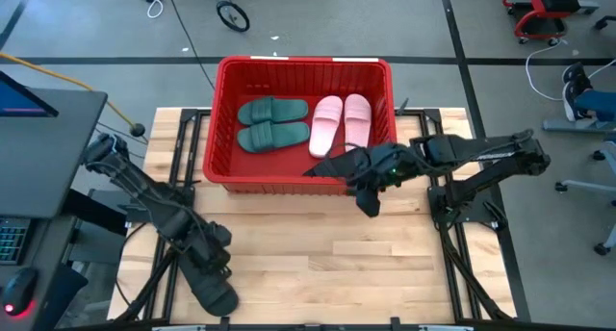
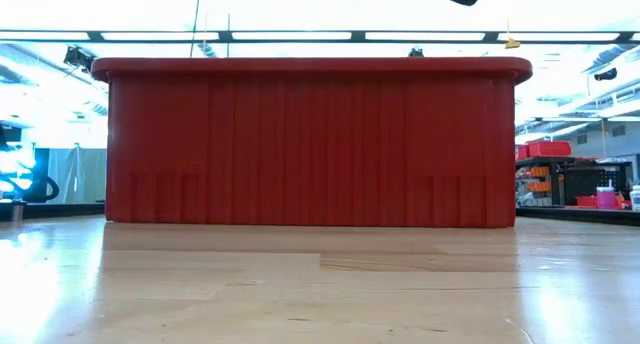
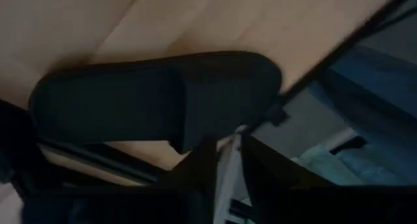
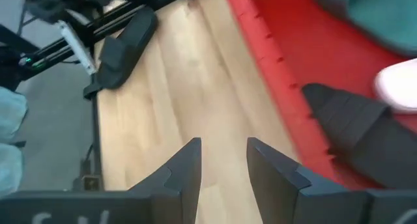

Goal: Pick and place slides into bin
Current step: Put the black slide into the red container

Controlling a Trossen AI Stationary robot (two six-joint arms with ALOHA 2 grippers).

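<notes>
The red bin (image 1: pixel 217 129) stands at the table's far middle; it also shows in the low view (image 2: pixel 310 144). Inside lie two dark green slides (image 1: pixel 272 124) and two pale pink slides (image 1: pixel 342 121). One black slide (image 1: pixel 332 165) lies in the bin against its near wall, as the right wrist view (image 4: pixel 355 123) also shows. My right gripper (image 4: pixel 223 165) is open and empty above the table, just in front of that wall (image 1: pixel 370 198). The other black slide (image 1: pixel 214 292) lies flat on the table's near left edge, right in front of my left gripper (image 1: pixel 207 254); it fills the left wrist view (image 3: pixel 156 100).
Bare wooden table (image 1: pixel 318 254) spreads between the bin and the near edge. The arms' black frames (image 1: pixel 462 216) stand at both sides. A monitor and keyboard (image 1: pixel 19 225) sit off the table's left.
</notes>
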